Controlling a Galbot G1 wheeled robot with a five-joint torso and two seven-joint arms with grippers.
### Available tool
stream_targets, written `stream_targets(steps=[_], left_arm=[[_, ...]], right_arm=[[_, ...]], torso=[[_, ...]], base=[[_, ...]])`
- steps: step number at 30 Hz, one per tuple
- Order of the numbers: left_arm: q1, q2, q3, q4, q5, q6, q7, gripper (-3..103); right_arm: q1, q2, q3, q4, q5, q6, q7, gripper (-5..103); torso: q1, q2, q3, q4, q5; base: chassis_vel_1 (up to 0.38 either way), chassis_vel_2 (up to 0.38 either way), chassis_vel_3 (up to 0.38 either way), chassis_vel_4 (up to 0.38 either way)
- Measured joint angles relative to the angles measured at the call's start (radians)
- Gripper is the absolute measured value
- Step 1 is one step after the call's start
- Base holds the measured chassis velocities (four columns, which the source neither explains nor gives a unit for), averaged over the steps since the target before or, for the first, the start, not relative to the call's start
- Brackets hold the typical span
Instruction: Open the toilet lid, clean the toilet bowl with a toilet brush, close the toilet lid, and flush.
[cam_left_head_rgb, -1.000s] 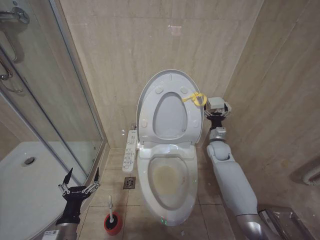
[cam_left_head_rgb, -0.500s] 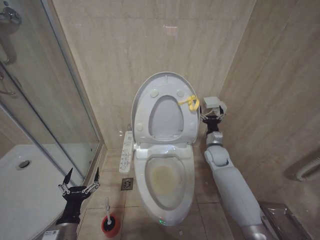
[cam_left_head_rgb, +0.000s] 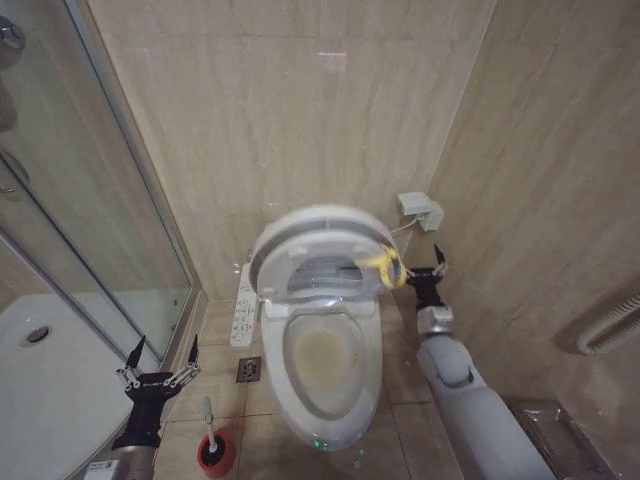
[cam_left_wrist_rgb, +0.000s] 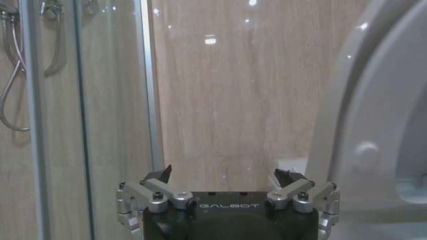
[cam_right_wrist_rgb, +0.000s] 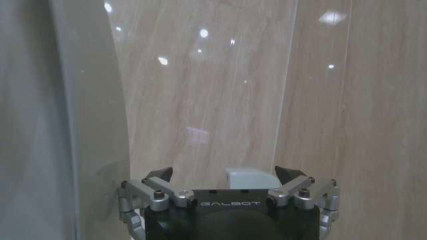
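The toilet lid (cam_left_head_rgb: 320, 240) hangs half-lowered, tilted forward over the stained toilet bowl (cam_left_head_rgb: 322, 355). A yellow loop (cam_left_head_rgb: 384, 265) dangles at the lid's right edge. My right gripper (cam_left_head_rgb: 424, 268) is just right of that loop, open, with nothing between its fingers; in the right wrist view this gripper (cam_right_wrist_rgb: 227, 175) stands beside the lid (cam_right_wrist_rgb: 40, 125). My left gripper (cam_left_head_rgb: 160, 358) is open at the lower left, above the floor. The toilet brush (cam_left_head_rgb: 207, 415) stands upright in its red holder (cam_left_head_rgb: 215, 455) just right of it. The left wrist view has the left gripper (cam_left_wrist_rgb: 227, 177) open, facing the wall, with the lid (cam_left_wrist_rgb: 373, 100) beside it.
A glass shower enclosure (cam_left_head_rgb: 90, 230) borders the left. The toilet's control panel (cam_left_head_rgb: 241, 305) sticks out on its left side, and a floor drain (cam_left_head_rgb: 249, 370) sits below it. A small white box (cam_left_head_rgb: 420, 210) is mounted on the wall above my right gripper. Tiled walls close in behind and right.
The lid has swung down from upright against the wall to half-lowered. My right gripper came down and forward beside the loop. The camera has shifted; the left arm holds still.
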Motion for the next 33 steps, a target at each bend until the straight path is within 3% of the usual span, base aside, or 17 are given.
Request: stream_targets(steps=[9, 13, 15, 18, 33], left_arm=[[0.000, 0.000, 0.000, 0.000, 0.000, 0.000, 0.000, 100], [0.000, 0.000, 0.000, 0.000, 0.000, 0.000, 0.000, 100], [0.000, 0.000, 0.000, 0.000, 0.000, 0.000, 0.000, 100], [0.000, 0.000, 0.000, 0.000, 0.000, 0.000, 0.000, 100], [0.000, 0.000, 0.000, 0.000, 0.000, 0.000, 0.000, 100]], right_arm=[[-0.188, -0.014, 0.069, 0.146, 0.015, 0.002, 0.010, 100], [-0.215, 0.002, 0.080, 0.177, 0.013, -0.012, 0.022, 100], [-0.218, 0.004, 0.085, 0.179, 0.011, -0.013, 0.023, 100], [-0.229, -0.003, 0.096, 0.191, 0.023, -0.025, 0.020, 100], [-0.304, -0.009, 0.177, 0.230, 0.048, -0.037, -0.015, 100]], torso=[[0.000, 0.000, 0.000, -0.0001, -0.0005], [0.000, 0.000, 0.000, -0.0006, -0.0004], [0.000, 0.000, 0.000, 0.0006, -0.0002], [0.000, 0.000, 0.000, -0.0007, -0.0005], [0.000, 0.000, 0.000, -0.0011, -0.0005]], base=[[0.000, 0.000, 0.000, 0.000], [0.000, 0.000, 0.000, 0.000], [0.000, 0.000, 0.000, 0.000], [0.000, 0.000, 0.000, 0.000], [0.000, 0.000, 0.000, 0.000]])
